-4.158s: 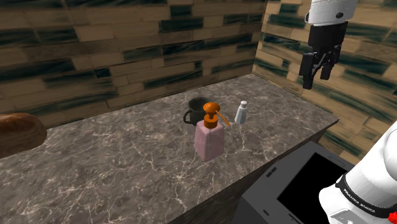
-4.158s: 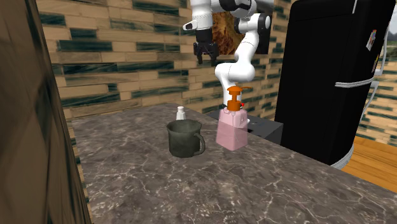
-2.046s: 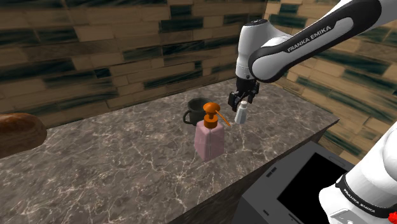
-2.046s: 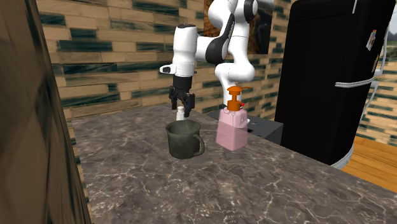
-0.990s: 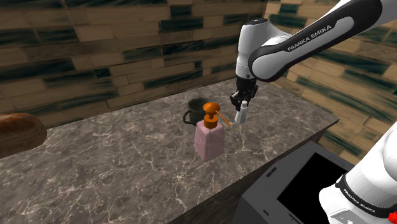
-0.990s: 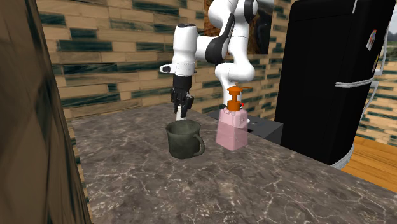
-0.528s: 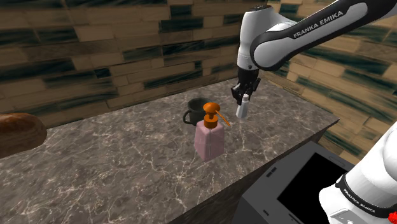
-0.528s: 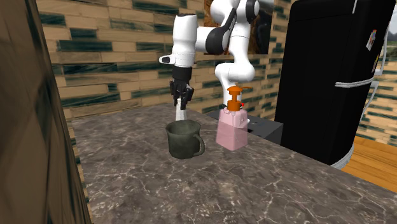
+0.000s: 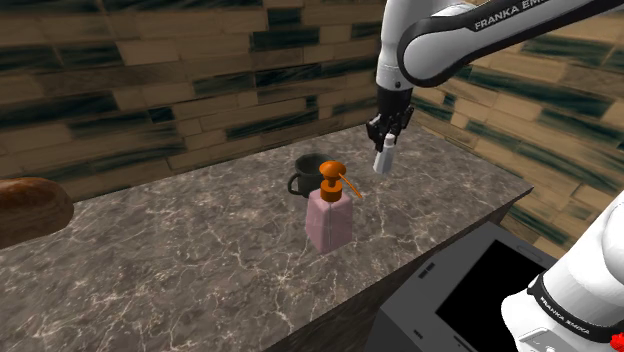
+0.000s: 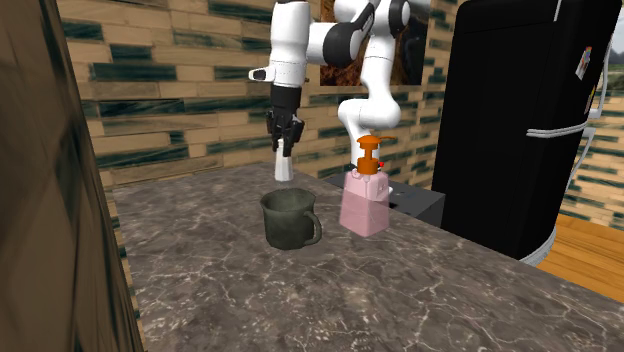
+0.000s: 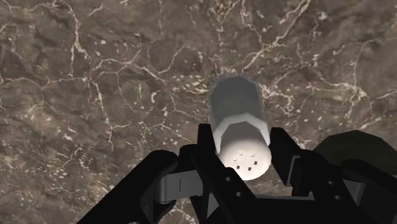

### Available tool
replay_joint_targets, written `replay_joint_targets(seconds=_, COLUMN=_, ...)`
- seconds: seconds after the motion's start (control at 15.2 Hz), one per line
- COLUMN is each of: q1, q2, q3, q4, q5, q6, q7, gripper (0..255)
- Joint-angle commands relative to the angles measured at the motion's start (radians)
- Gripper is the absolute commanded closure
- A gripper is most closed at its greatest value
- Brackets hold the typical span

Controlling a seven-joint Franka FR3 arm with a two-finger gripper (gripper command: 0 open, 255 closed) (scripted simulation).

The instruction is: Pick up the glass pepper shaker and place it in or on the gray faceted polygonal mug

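My black gripper point(image 9: 388, 133) is shut on the cap end of a small pale shaker point(image 9: 384, 160) and holds it in the air above the marble counter point(image 9: 200, 250). The shaker point(image 10: 285, 166) hangs upright a little above and behind the dark grey mug point(image 10: 290, 218) in the second exterior view. The mug point(image 9: 307, 173) stands on the counter, towards the shoulder view's left of the shaker. In the wrist view both fingers point(image 11: 207, 149) clasp the shaker point(image 11: 236, 114) just below its perforated white top, and the mug's dark rim point(image 11: 347, 147) shows beside the gripper point(image 11: 245, 154).
A pink soap dispenser point(image 9: 330, 212) with an orange pump stands right in front of the mug. A brown loaf point(image 9: 30, 208) lies at the counter's far left. Brick walls close the back and right. A black fridge point(image 10: 520, 120) stands beyond the counter's end.
The gripper shut on the shaker and has lifted it straight up off the counter; half a second ago it hung lower. Mug and dispenser have not moved.
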Motion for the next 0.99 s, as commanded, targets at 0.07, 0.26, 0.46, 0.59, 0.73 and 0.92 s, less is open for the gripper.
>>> replay_joint_targets(seconds=0.07, q1=0.002, q2=-0.013, q3=0.0, q4=0.029, q5=0.005, q6=-0.042, q7=-0.004, gripper=255)
replay_joint_targets(seconds=0.26, q1=0.002, q2=-0.026, q3=-0.001, q4=0.058, q5=0.008, q6=-0.084, q7=-0.01, gripper=255)
replay_joint_targets(seconds=0.46, q1=0.003, q2=-0.036, q3=-0.002, q4=0.089, q5=0.011, q6=-0.125, q7=-0.016, gripper=255)
replay_joint_targets(seconds=0.59, q1=0.003, q2=-0.042, q3=-0.002, q4=0.111, q5=0.013, q6=-0.152, q7=-0.02, gripper=255)
replay_joint_targets(seconds=0.73, q1=0.003, q2=-0.047, q3=-0.003, q4=0.133, q5=0.014, q6=-0.179, q7=-0.023, gripper=255)
replay_joint_targets(seconds=0.92, q1=0.003, q2=-0.052, q3=-0.003, q4=0.169, q5=0.016, q6=-0.22, q7=-0.028, gripper=255)
